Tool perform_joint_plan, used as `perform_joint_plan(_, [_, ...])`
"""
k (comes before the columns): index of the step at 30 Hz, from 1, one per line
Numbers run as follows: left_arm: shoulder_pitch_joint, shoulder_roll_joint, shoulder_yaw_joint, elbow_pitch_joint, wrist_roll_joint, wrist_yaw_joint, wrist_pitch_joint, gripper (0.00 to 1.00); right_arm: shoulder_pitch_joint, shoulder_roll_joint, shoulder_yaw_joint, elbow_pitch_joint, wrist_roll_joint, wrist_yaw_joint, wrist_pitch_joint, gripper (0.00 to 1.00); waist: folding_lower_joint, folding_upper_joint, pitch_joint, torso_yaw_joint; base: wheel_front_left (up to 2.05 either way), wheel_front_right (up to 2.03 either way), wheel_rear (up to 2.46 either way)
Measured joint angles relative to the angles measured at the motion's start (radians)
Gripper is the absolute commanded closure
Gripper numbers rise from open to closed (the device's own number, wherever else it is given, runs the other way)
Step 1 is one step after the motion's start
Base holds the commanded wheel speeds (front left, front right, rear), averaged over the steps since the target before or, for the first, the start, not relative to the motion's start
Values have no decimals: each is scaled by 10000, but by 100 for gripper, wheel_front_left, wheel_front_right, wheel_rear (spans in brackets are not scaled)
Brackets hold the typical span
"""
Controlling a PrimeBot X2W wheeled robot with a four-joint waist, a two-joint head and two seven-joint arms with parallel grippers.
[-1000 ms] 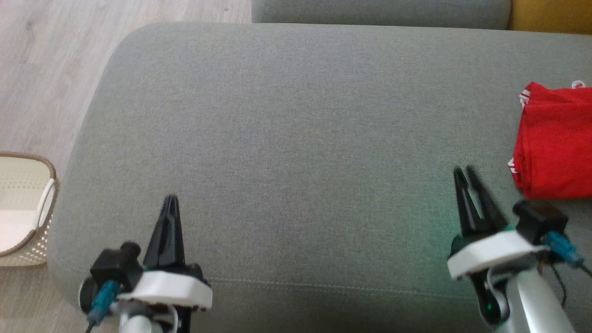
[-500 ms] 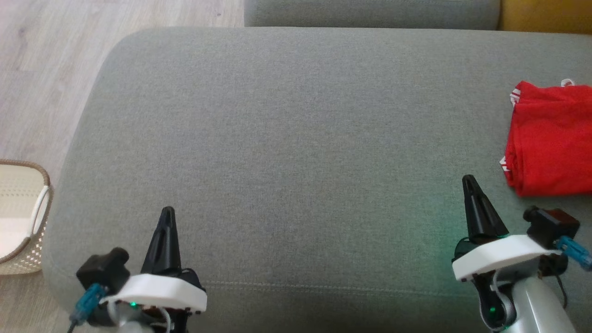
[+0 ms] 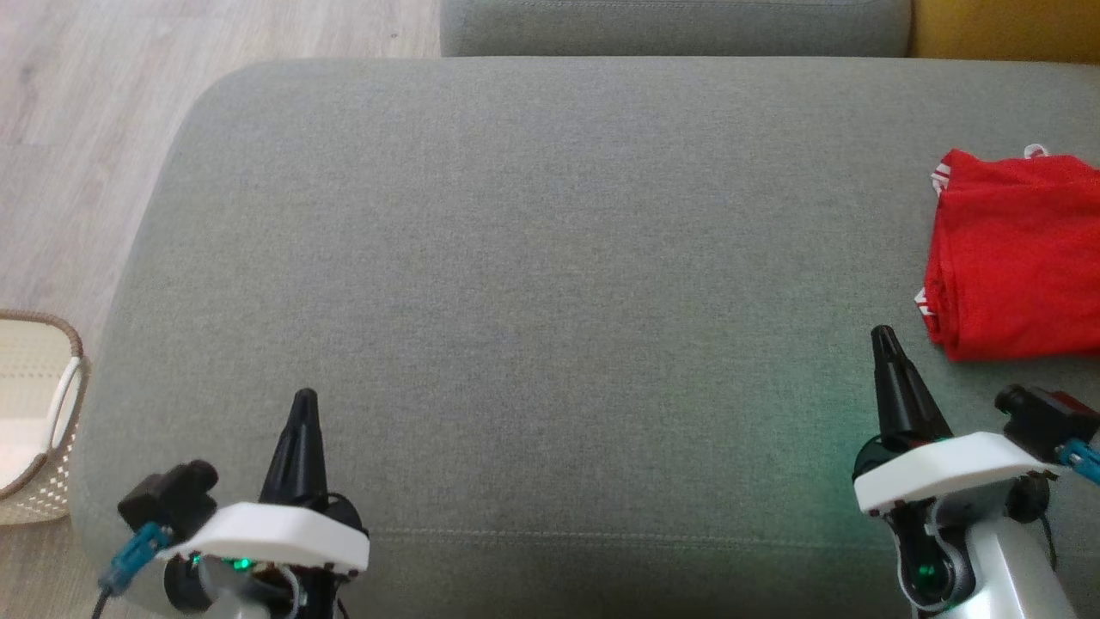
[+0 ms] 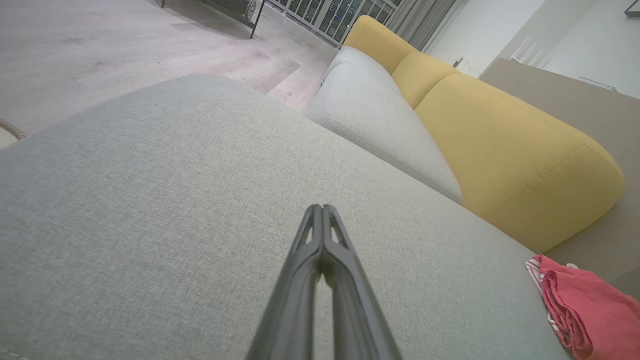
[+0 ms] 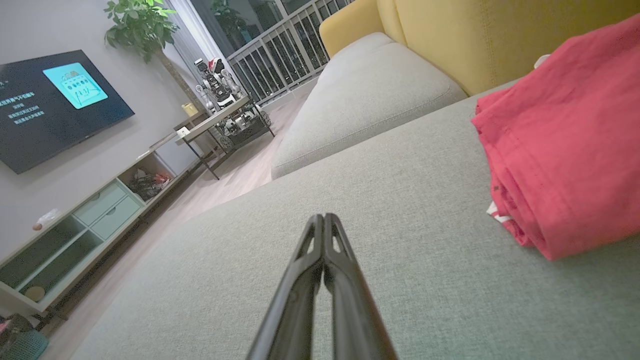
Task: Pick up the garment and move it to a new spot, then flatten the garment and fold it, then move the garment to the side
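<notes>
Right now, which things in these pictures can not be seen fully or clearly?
- Red garment: head view, the right edge of the picture cuts it off, so its full outline is unknown.
- Basket: head view, the left edge cuts it; most of it is out of frame.
- Television text: right wrist view, too small to read.

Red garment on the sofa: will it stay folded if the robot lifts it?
Probably not. The red garment is soft cloth lying in loose layers, so lifted by one edge it would likely flop open and dangle. It looks light. Pushed over the woven gray sofa cushion, it would probably bunch rather than slide.
</notes>
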Motion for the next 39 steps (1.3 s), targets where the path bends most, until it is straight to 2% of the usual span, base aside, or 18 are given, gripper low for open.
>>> perform_joint_plan(39, [-341, 65, 731, 598, -4424, -619, 1035, 100, 18, 21, -399, -23, 4435, 0, 1139, 100, 0, 0, -228, -509, 0, 0, 0])
